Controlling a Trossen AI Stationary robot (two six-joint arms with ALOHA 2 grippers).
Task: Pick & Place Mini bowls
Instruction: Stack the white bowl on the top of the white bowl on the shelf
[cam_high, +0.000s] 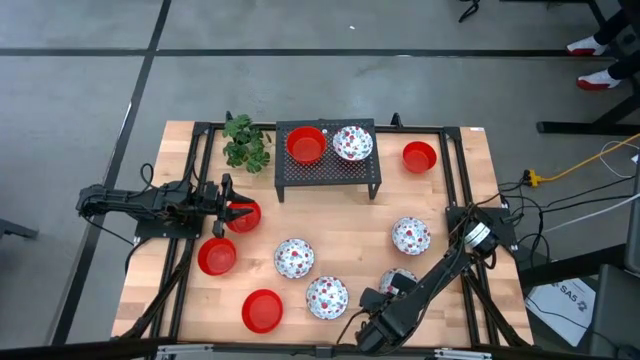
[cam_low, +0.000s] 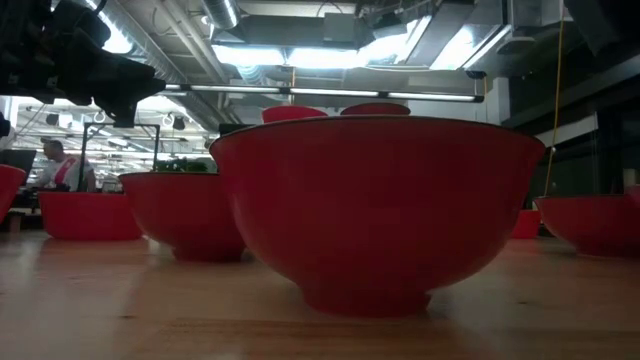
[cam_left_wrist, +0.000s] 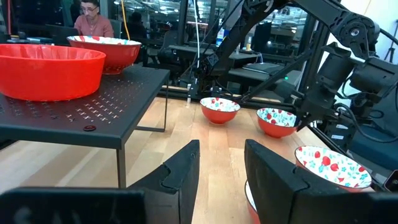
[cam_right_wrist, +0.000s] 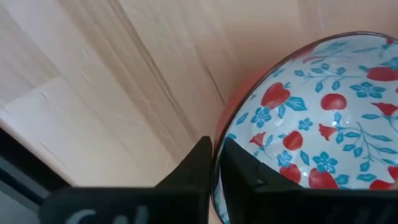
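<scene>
Mini bowls stand about the wooden table (cam_high: 350, 225). A black rack (cam_high: 328, 172) at the far side carries a red bowl (cam_high: 306, 145) and a floral one (cam_high: 352, 142). My right gripper (cam_right_wrist: 216, 163) points down near the front edge, shut on a floral bowl (cam_right_wrist: 311, 118), which my right arm half hides in the high view (cam_high: 399, 281). My left gripper (cam_left_wrist: 221, 168) waits level and open at the left, nothing between its fingers, beside a red bowl (cam_high: 246, 216). My right gripper pinches the floral bowl's rim (cam_right_wrist: 219, 134), with one finger (cam_right_wrist: 245, 171) inside the bowl and the other (cam_right_wrist: 193, 168) outside against its red wall. The fingers come from above, pointing down. The bowl sits level, its mouth up; whether it is clear of the table I cannot tell.
More bowls rest on their feet on the table: red ones (cam_high: 216, 256), (cam_high: 262, 310), (cam_high: 420, 156) and floral ones (cam_high: 294, 258), (cam_high: 327, 297), (cam_high: 411, 236). A green plant (cam_high: 244, 142) stands left of the rack. A person (cam_left_wrist: 93, 22) sits beyond the table.
</scene>
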